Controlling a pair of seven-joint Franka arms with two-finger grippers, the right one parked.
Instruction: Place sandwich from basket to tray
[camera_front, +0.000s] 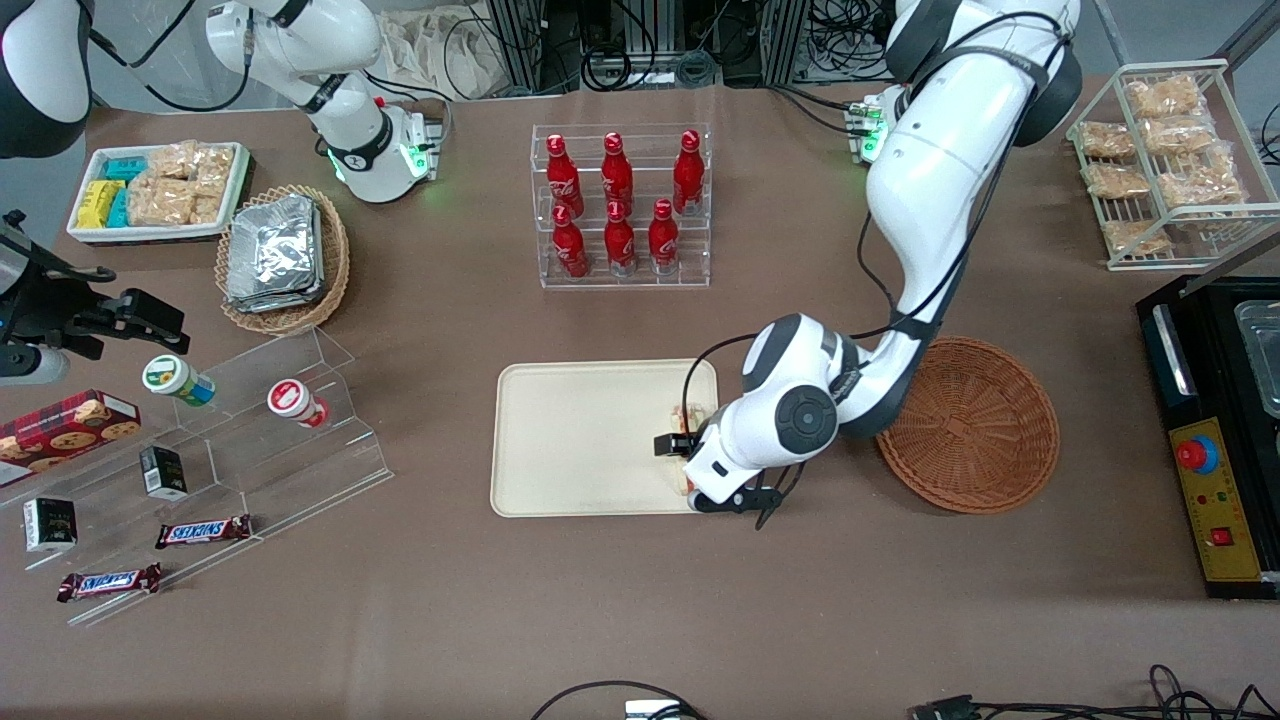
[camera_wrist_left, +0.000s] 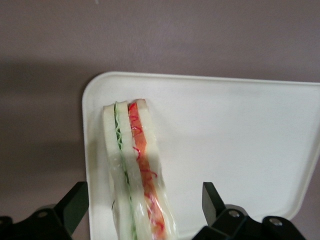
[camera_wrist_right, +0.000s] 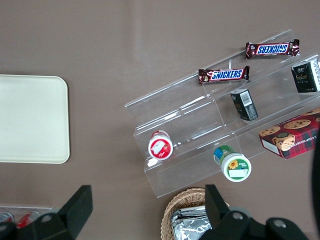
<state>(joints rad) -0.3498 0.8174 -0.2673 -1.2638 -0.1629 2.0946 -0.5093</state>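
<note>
On the worktop in the front view, the tray (camera_front: 585, 440) lies near the middle, and the basket (camera_front: 975, 425) sits at about its 3 o'clock, toward the working arm's end, with nothing visible inside. The working arm bends down over the tray's basket-side edge, and the pincer (camera_front: 683, 460) hangs low just above that edge. A sliver of the sandwich (camera_front: 690, 413) peeks out at the arm's 11 o'clock, on the tray close to its rim.

From the left wrist camera the sandwich (camera_wrist_left: 134, 170) rests on the tray (camera_wrist_left: 235, 145) near a rounded corner, standing on its edge with the red and green filling facing up. The pincer (camera_wrist_left: 145, 202) straddles it with its fingers (camera_wrist_left: 75, 202) spread wide, a clear gap on either side, so nothing is held.

The right wrist camera shows a bare part of the tray (camera_wrist_right: 30, 120), besides the snack rack and its own fingers; neither sandwich nor working pincer appears there.

By the look of it the sandwich is light, soft and easily crushed, and its clear wrap seems slippery. Any hold is best taken across the two flat bread faces, mid-length, with gentle pressure.
</note>
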